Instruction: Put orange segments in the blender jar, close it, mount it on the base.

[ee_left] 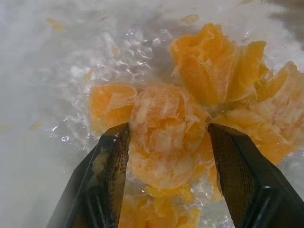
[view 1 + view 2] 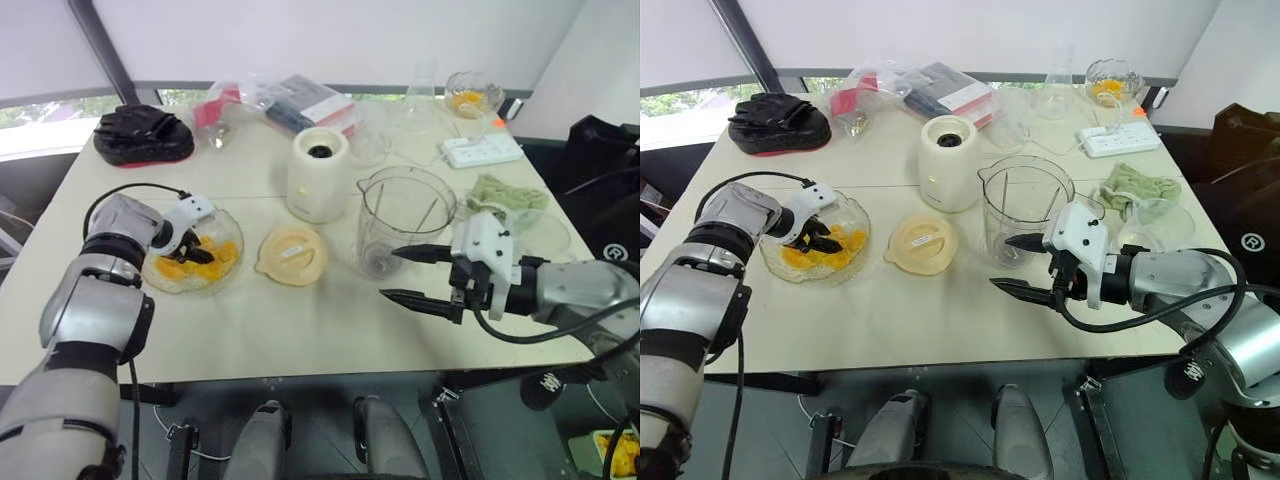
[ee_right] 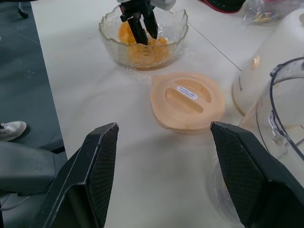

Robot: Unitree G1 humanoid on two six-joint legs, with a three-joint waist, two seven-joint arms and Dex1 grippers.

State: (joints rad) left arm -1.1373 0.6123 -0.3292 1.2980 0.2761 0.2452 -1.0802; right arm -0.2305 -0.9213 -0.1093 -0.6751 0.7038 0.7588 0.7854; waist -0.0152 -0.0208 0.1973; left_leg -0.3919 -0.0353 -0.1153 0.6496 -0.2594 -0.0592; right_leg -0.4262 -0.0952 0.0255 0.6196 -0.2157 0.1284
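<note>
Orange segments (image 1: 166, 137) heaped in a scalloped glass bowl (image 3: 110, 35) toward the left front of the pale table (image 2: 300, 340). Left gripper (image 1: 166, 142) dipped into that bowl, fingers (image 1: 111, 166) parted and straddling one pulpy segment, with bits of pulp stuck to the inner pad of one finger; cannot tell whether the pads press the fruit or just flank it, so no firm hold to report. More segments lying against and behind the straddled one, touching it.

Blender jar (image 2: 405, 220) standing upright and uncovered right of centre, clear, with nothing orange visible inside. Base (image 2: 318, 175) just behind and to the left of the jar, cream-white, dark socket facing up, apart from the jar. Pale orange lid (image 3: 187, 100) lying flat on the table between the bowl and the jar, touching neither.

Right gripper (image 2: 405, 275) hovering above the table in front of the jar, fingers (image 3: 102, 161) spread wide with nothing between them, pointing toward the lid and bowl.

Farther back: a black glove (image 2: 142, 133) at the left rear, a clear bag of packets (image 2: 290, 100), a white power strip (image 2: 482, 150), a second glass dish with orange pieces (image 2: 470, 95) at the right rear, and a green cloth (image 2: 508, 192) beside the jar.
</note>
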